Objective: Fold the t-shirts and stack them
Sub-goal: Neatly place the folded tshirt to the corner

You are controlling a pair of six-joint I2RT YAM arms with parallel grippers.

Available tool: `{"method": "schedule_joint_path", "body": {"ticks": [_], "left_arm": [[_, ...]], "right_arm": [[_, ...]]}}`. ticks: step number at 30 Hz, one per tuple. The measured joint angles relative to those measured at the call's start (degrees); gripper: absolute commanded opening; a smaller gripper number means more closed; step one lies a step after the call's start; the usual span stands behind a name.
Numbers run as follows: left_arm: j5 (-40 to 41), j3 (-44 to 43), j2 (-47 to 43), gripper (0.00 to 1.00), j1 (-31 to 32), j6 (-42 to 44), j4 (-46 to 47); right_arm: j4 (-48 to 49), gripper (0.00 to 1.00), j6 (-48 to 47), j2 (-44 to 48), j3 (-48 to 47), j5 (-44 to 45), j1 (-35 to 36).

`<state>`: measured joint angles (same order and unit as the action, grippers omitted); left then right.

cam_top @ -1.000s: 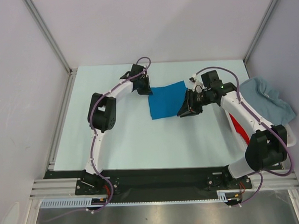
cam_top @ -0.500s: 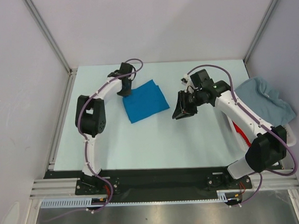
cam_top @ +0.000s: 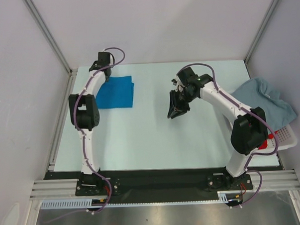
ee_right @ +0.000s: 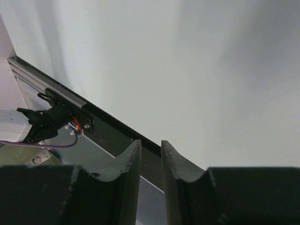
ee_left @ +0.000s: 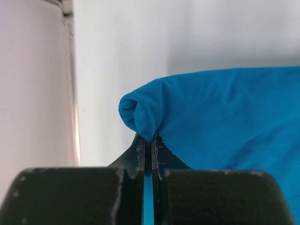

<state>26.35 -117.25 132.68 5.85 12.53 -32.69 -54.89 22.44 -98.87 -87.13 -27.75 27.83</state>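
your top view looks down on the tabletop (cam_top: pixel 151 137) from behind the arms (cam_top: pixel 84 113). the left wrist view sits close on the blue t-shirt (ee_left: pixel 225 108), which both show; the right one faces the near edge (ee_right: pixel 112 129).

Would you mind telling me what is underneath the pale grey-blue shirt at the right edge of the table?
The pale grey-blue shirt drapes over a white slatted basket, whose near end shows, with a bit of red cloth. The rest is covered.

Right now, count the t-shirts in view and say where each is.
3. The bright blue t-shirt lies far left, pinched in the left gripper; the pale grey-blue t-shirt drapes over the right edge; the red t-shirt peeks out near it. Others may be hidden.
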Motion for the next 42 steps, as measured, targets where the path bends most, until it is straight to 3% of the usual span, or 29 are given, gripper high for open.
{"method": "schedule_joint_path", "body": {"ticks": [10, 23, 37, 38, 39, 41, 42], "left_arm": [[2.1, -13.2, 11.2, 0.0, -4.8, 11.1, 9.8], [3.1, -17.4, 17.8, 0.0, -6.5, 17.2, 25.5], [3.6, -19.5, 21.2, 0.0, -9.9, 17.5, 34.2], [3.6, -19.5, 21.5, 0.07, -9.9, 17.5, 34.8], [3.6, -19.5, 21.7, 0.2, -9.9, 17.6, 35.4], [3.6, -19.5, 22.0, 0.61, -9.9, 18.3, 36.3], [3.6, -19.5, 22.2, 0.73, -9.9, 18.8, 37.1]], "right_arm": [[-1.0, 0.29, 0.5, -6.6, -8.3, 0.6, -3.5], [-2.6, 0.28, 0.5, -11.5, -11.4, 1.4, -4.2], [-2.6, 0.28, 1.6, -14.4, -12.8, 1.4, -5.9], [-2.7, 0.28, 1.7, -14.5, -12.8, 1.4, -5.9], [-2.7, 0.28, 1.9, -14.5, -12.8, 1.4, -5.9], [-2.6, 0.28, 2.3, -14.5, -12.9, 1.4, -5.9], [-2.5, 0.28, 2.5, -14.5, -12.9, 1.4, -5.9]]}}
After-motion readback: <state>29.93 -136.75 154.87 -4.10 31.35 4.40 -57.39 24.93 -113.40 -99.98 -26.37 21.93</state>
